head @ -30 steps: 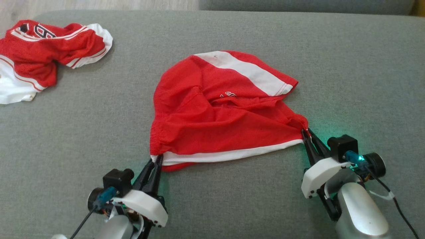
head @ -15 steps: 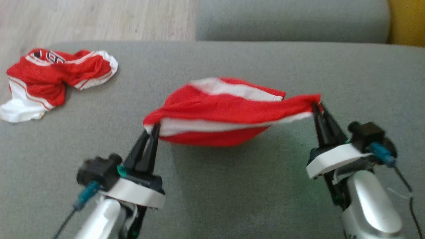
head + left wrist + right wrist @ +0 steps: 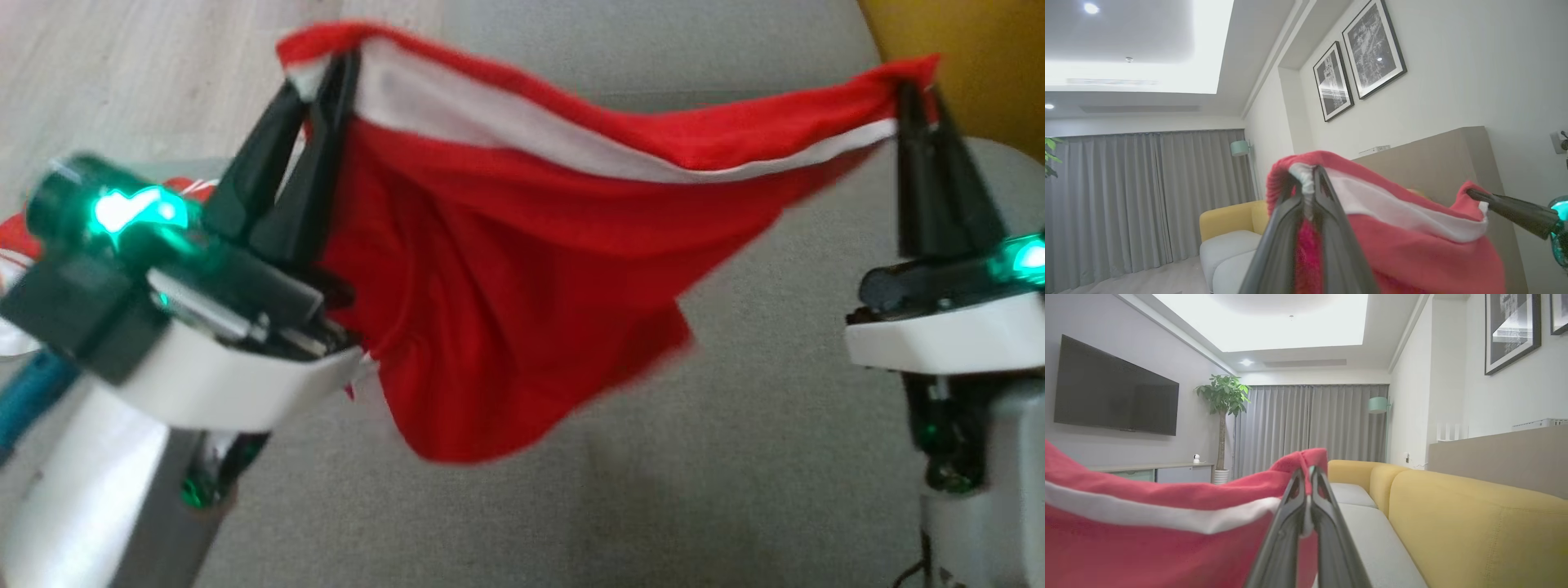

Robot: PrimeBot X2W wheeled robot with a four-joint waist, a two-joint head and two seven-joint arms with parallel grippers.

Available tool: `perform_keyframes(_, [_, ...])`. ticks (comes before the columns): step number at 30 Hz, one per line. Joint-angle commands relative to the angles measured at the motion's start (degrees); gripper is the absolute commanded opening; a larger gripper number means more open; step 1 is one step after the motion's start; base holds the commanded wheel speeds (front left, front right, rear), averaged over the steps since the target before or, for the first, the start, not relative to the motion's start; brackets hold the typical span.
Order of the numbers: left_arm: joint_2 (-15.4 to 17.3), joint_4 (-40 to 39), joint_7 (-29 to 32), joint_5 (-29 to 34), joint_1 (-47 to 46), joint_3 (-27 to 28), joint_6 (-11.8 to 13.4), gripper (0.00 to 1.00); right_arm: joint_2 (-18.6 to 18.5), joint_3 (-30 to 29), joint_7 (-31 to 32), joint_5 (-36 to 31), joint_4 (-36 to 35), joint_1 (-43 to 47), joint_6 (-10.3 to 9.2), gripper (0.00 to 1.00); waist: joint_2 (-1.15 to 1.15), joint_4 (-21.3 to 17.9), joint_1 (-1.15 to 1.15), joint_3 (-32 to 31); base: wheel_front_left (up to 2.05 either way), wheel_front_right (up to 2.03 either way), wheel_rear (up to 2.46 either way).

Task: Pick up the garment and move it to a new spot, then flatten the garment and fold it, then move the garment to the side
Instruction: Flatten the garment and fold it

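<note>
Up has gone the red garment: a moment ago it hung low over the grey cushion, and now it is high in the air.

The room has pale walls, a bright ceiling, long grey curtains and a light wood floor. A yellow sofa stands along one wall, and a black TV hangs on the wall across from it. Two framed pictures hang up high. A leafy plant stands by the curtains.

The grey cushion lies under the garment. The garment is stretched wide above the cushion's middle, with its white band on top and the red cloth drooping down. Its lowest part is blurry. Another red and white garment peeks out near the cushion's left edge.

The left fingers are pinched tight on the garment's top left corner. The right fingers are pinched tight on its top right corner.
</note>
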Motion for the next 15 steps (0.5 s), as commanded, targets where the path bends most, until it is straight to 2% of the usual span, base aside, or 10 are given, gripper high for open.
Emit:
perform_keyframes(1, [2.5,-1.7,1.9,-0.6,-4.9,2.8,-0.7,0.00,-0.6,0.8,2.1,0.5,-3.8,-1.5,-0.04,0.00,0.00,-0.8,0.01,0.8,0.00,0.00,0.00])
perform_keyframes(4, [2.5,-0.2,4.0,-1.9,-8.2,3.1,-1.4,0.00,-1.1,0.1,4.8,-0.3,-5.4,-2.5,-0.04,0.00,0.00,-1.8,0.01,3.1,0.00,0.00,0.00])
perform_keyframes(8, [1.9,3.3,5.3,-3.9,-11.5,3.4,-2.1,0.00,-1.4,0.3,6.6,-0.7,-4.0,-5.1,-0.04,0.00,0.00,-2.9,0.01,6.7,0.00,0.00,0.00])
perform_keyframes(13, [1.9,10.9,4.6,-3.4,-20.1,3.6,-3.8,0.00,-1.5,0.3,5.9,-1.2,3.8,-15.2,-0.04,0.00,0.00,-5.0,0.01,13.7,0.00,0.00,0.00])
perform_keyframes(15, [1.2,17.6,2.3,-1.9,-28.9,3.8,-4.7,0.00,-0.8,-1.4,2.2,-3.5,10.8,-25.5,-0.04,0.00,0.00,-6.2,0.01,17.5,0.00,0.00,0.00])
